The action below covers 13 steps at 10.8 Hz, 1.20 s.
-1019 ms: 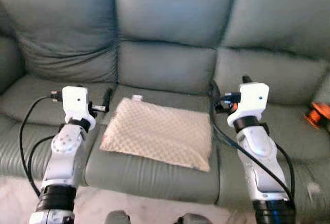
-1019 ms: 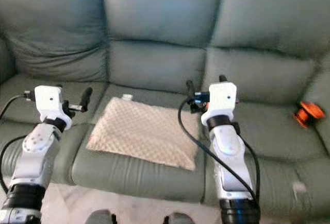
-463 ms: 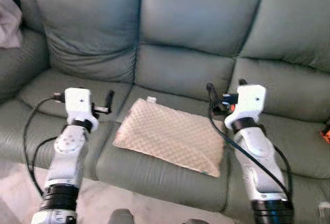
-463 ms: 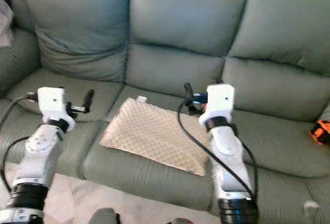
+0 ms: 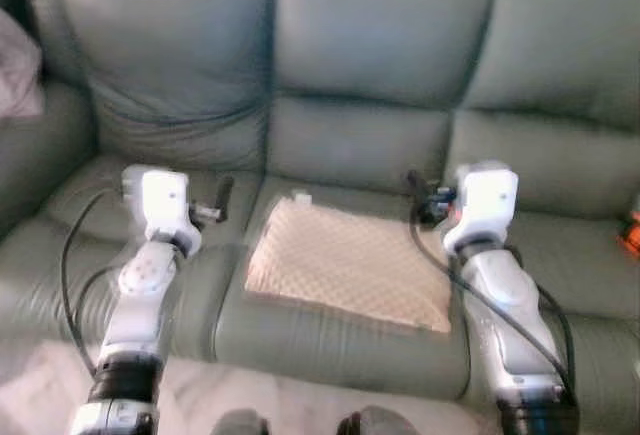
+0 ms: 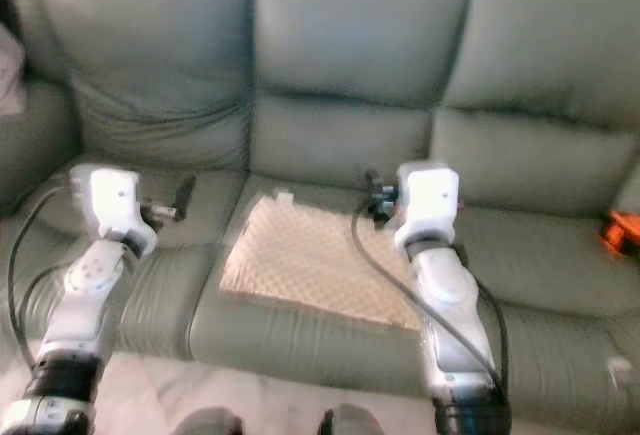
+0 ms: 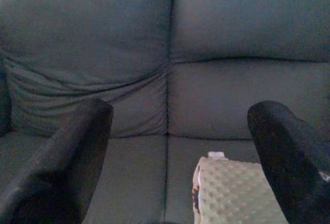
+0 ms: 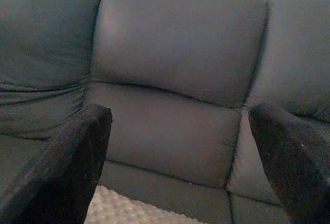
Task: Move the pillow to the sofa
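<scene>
Ahead of you the grey-green leather sofa [image 5: 370, 45] spans the head views, three seats wide. The beige dimpled pillow [image 5: 345, 265] lies flat on its middle seat cushion, a small white tag at its far corner, toward 11 o'clock. Your left gripper [image 7: 175, 157] is raised over the left seat at about 9 o'clock from the pillow, fingers [image 7: 62, 167] spread wide with nothing between them. Your right gripper [image 8: 180, 167] hovers at the pillow's far right corner, about 2 o'clock, also spread and empty. An orange object [image 6: 620, 230] sits on the right seat at 3 o'clock, too blurred to identify.
</scene>
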Tool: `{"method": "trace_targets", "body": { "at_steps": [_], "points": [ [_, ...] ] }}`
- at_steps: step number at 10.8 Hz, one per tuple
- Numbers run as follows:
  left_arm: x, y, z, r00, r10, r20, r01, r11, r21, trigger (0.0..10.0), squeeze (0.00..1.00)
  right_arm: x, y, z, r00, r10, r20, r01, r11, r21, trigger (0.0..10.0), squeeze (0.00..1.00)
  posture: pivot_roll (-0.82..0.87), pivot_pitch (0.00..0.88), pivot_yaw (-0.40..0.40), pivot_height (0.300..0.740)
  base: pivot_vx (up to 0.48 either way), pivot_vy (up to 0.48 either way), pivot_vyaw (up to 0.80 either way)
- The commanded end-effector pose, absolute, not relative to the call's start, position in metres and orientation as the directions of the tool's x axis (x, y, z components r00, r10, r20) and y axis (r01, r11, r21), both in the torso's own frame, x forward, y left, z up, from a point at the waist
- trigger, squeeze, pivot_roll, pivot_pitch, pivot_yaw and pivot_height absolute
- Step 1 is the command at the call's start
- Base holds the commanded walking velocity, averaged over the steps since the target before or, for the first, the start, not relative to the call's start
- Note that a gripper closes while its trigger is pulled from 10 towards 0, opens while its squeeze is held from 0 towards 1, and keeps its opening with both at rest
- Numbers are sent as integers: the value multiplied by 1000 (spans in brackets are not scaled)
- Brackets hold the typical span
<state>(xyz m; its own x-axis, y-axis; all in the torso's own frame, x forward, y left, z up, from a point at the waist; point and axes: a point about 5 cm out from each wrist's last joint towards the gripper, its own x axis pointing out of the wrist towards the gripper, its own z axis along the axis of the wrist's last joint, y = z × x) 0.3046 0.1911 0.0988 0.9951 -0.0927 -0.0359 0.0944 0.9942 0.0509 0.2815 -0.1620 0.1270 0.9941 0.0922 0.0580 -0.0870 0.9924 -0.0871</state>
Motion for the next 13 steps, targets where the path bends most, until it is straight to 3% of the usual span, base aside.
{"method": "trace_targets", "body": {
  "at_steps": [1,13],
  "points": [
    [306,199,103,997,-70,-22,71,995,76,10000,0,284,-154,134,988,128,87,-119,988,-103,10000,0,-51,0,-41,740,0,480,619],
    [307,195,102,998,-61,-6,61,994,94,10000,0,281,-149,122,983,177,40,-173,982,-75,10000,0,-49,0,-46,740,0,480,800]
  ]
}}
